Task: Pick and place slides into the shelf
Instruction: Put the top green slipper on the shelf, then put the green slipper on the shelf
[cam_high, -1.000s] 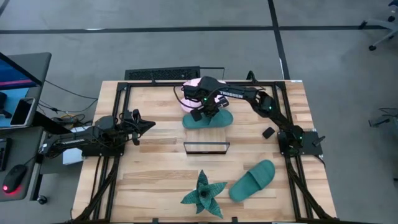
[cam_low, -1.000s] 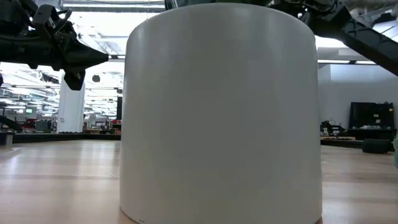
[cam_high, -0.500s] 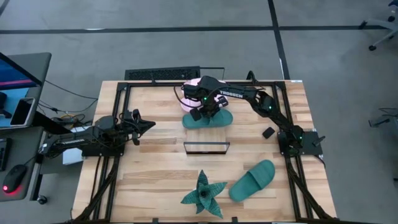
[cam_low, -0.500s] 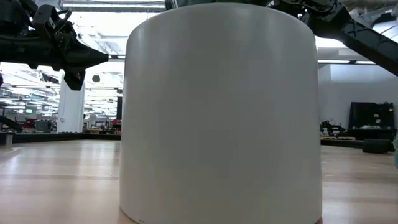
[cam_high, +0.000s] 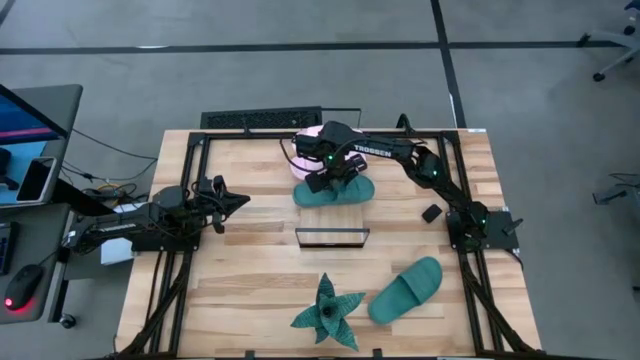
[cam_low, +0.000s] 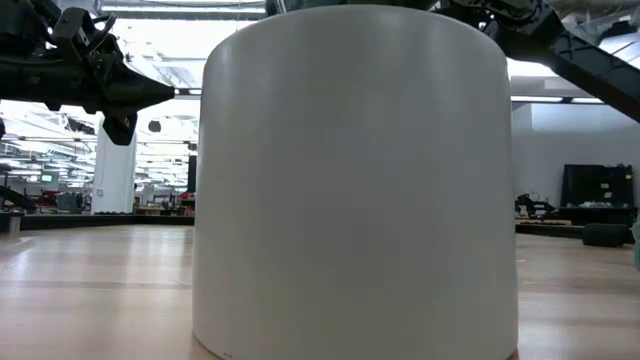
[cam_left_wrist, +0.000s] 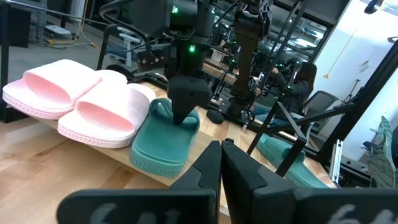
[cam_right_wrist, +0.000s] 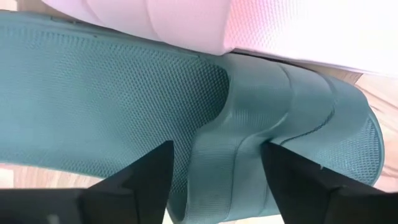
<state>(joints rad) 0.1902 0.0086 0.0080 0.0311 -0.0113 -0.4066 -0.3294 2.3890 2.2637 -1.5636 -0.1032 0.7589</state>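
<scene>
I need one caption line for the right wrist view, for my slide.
Right gripper jaws open astride the strap of a teal slide, pale pink slide alongside.

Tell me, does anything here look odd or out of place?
Yes. A spiky green star-shaped plant lies on the table among the footwear. One teal slide lies alone at the near edge, far from the other teal slide and the pink slides. A white cylinder blocks most of the low view.
</scene>
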